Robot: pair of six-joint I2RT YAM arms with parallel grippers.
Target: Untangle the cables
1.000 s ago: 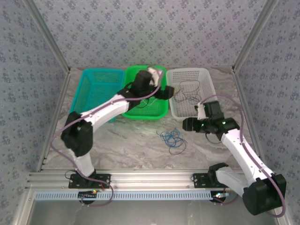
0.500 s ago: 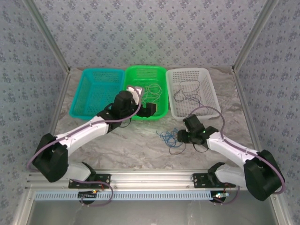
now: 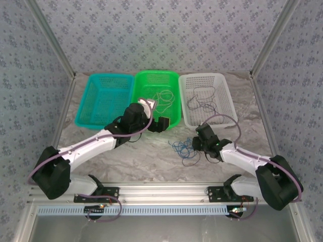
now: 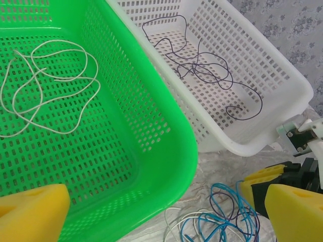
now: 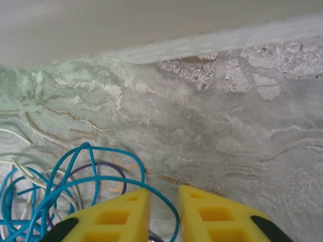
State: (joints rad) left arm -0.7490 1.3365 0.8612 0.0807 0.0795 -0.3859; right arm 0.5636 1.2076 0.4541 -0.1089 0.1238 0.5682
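Observation:
A tangle of blue, whitish and purple cables (image 3: 184, 148) lies on the marble table in front of the baskets; in the left wrist view the cable tangle (image 4: 222, 217) sits at the lower right. My right gripper (image 3: 196, 142) is down at the tangle's right edge. Its yellow fingers (image 5: 116, 217) stand a narrow gap apart, open, with a blue cable loop (image 5: 166, 194) running through the gap. My left gripper (image 3: 161, 124) hovers at the green basket's front right corner, its pads (image 4: 30, 212) spread wide with nothing between them.
A whitish wire (image 4: 50, 85) lies in the green basket (image 4: 166, 116). A dark wire (image 4: 202, 70) lies in the white basket (image 4: 272, 65). The teal basket (image 3: 88, 101) stands at the back left. Patterned walls close in the table.
The left arm drew back from over the green basket and lowered to its front corner. The right arm dropped and moved left, down onto the cable tangle.

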